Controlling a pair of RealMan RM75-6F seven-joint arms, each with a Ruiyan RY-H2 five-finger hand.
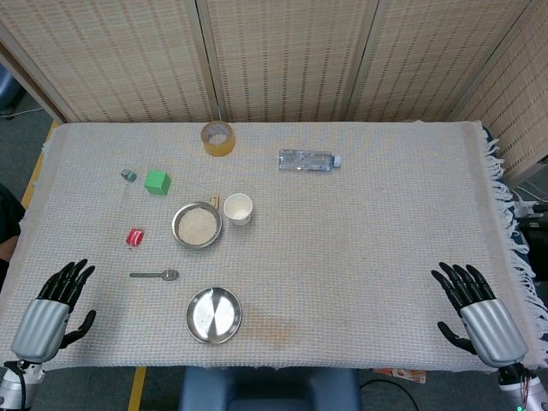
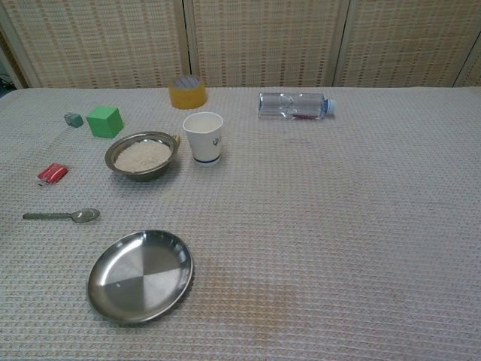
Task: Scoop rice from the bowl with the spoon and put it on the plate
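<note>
A metal bowl filled with white rice stands left of the table's centre. Flat on the cloth in front of it lies a metal spoon, its scoop end pointing right. An empty round metal plate sits near the front edge. My left hand hovers over the front left corner, fingers spread, holding nothing, well left of the spoon. At the front right my right hand hovers the same way, far from everything. The chest view shows neither hand.
A white paper cup stands right beside the bowl. Behind are a tape roll, a lying plastic bottle, a green cube and a small grey object; a red packet lies left of the bowl. Woven screens back the table.
</note>
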